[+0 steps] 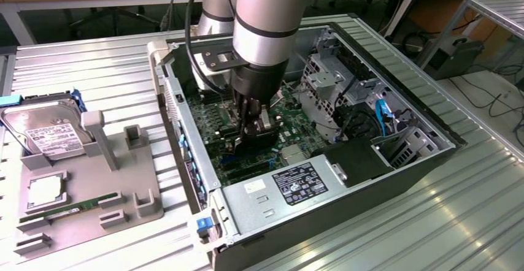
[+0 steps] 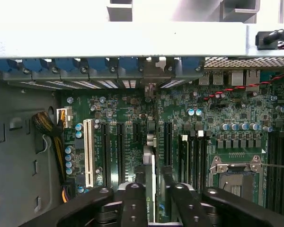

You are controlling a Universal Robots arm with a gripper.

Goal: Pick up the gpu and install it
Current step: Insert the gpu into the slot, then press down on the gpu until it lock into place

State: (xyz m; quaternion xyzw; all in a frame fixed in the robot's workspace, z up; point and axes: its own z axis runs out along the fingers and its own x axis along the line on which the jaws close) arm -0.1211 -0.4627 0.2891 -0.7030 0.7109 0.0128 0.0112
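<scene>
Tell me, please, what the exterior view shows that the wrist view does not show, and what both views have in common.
Exterior view alone: the whole open computer case on the metal table, a grey holder tray with a hard drive and a memory stick, and the arm reaching into the case.

Wrist view alone: a white expansion slot and the empty processor socket.

Both: the claw closing on the upright gpu over the green motherboard.

arm [image 1: 260, 19]: we see silver-grey cylindrical links, black joint bands | cable [image 1: 192, 32]: black, along the arm | gripper [image 2: 154, 201]: black body, black fingers [image 2: 132, 203] with round screw heads | wrist plate: possibly grey metal
</scene>
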